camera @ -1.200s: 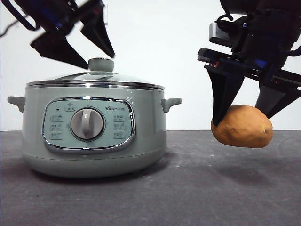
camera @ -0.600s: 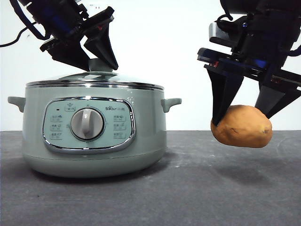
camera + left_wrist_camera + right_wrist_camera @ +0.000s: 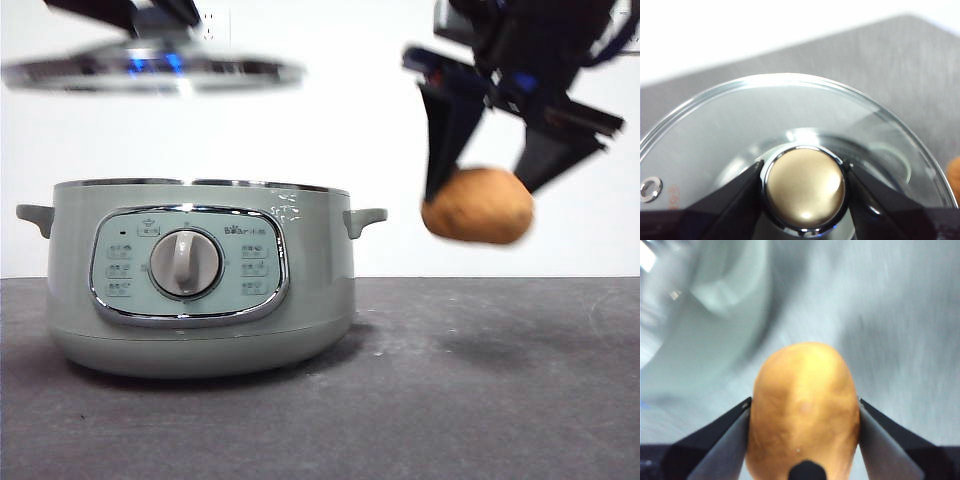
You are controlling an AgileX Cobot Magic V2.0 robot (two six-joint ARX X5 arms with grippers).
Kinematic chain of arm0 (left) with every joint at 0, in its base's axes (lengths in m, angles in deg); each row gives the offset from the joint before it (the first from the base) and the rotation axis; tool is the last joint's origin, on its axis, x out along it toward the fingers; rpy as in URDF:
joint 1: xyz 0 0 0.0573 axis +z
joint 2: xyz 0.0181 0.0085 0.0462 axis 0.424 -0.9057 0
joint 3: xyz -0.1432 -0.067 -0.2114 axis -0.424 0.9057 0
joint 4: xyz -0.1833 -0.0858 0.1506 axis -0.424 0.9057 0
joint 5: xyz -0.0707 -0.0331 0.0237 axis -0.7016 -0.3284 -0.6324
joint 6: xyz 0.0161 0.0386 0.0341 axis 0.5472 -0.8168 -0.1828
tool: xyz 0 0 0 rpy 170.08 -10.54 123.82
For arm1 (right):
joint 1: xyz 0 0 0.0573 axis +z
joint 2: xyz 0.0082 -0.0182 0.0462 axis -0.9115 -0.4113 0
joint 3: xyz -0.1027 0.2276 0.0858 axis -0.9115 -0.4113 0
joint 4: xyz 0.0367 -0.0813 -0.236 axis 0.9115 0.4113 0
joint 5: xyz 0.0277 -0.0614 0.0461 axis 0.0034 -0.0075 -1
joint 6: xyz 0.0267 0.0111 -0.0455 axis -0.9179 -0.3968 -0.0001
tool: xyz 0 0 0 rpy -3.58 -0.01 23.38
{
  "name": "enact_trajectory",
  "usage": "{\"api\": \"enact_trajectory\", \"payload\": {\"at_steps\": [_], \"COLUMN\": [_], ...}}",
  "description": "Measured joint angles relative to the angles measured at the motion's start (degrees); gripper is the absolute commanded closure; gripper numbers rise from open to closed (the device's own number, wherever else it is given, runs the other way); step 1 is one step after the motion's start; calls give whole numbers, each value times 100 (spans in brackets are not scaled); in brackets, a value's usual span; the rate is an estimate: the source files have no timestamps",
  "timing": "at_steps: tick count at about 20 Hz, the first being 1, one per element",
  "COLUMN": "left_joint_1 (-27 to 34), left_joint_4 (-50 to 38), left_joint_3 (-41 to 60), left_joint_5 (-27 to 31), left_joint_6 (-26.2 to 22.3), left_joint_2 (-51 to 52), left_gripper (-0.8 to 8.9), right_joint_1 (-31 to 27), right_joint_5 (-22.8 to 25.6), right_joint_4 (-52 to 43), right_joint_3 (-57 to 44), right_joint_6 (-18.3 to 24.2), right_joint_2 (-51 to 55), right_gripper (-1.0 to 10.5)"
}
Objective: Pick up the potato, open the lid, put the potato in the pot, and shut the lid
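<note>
One smooth, oval orange-brown potato (image 3: 477, 205), skin faintly mottled, clamped between the right gripper's (image 3: 804, 412) two black jaws, airborne beside the pot. One domed glass lid with chrome rim (image 3: 150, 72) held level above the pot; left gripper (image 3: 804, 187) closed on its round metal-topped knob (image 3: 804, 186). One round sage-green electric cooker pot (image 3: 200, 275), uncovered, on dark grey table (image 3: 480, 400).

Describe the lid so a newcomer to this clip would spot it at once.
Start at the big sage-green pot on the dark table. Directly above it, clear of the open rim, hangs the lid, held level by its knob in the left gripper. It is the only flat, chrome-rimmed glass disc, unlike the round orange potato in the right gripper.
</note>
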Motion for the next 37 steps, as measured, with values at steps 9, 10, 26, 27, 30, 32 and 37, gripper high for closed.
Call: {"api": "enact_trajectory", "payload": {"at_steps": [9, 10, 26, 27, 30, 32, 37], "left_joint_1": [-2, -2, -2, -2, -2, -2, -2], "left_joint_4": [1237, 1333, 1775, 1799, 1917, 1934, 1956], "left_joint_3": [0, 0, 0, 0, 0, 0, 2], "left_joint_5": [905, 951, 1010, 1012, 1014, 1014, 1012], "left_joint_6": [-195, -197, -197, -197, -197, -197, -197], "left_joint_2": [2199, 2376, 2916, 2887, 2782, 2680, 2586], "left_gripper": [822, 822, 822, 822, 822, 822, 822], "right_joint_1": [601, 678, 1187, 1228, 1357, 1401, 1429], "right_joint_5": [-2, -4, -304, -304, -299, -289, -289], "right_joint_4": [-511, -535, -9, 0, 61, 105, 221], "right_joint_3": [1432, 1648, 4509, 4511, 4511, 4511, 4555], "right_joint_6": [94, 138, 699, 721, 835, 925, 1069], "right_joint_2": [-186, -367, -4083, -4168, -4301, -4312, -4461], "right_gripper": [958, 958, 958, 958, 958, 958, 742]}}
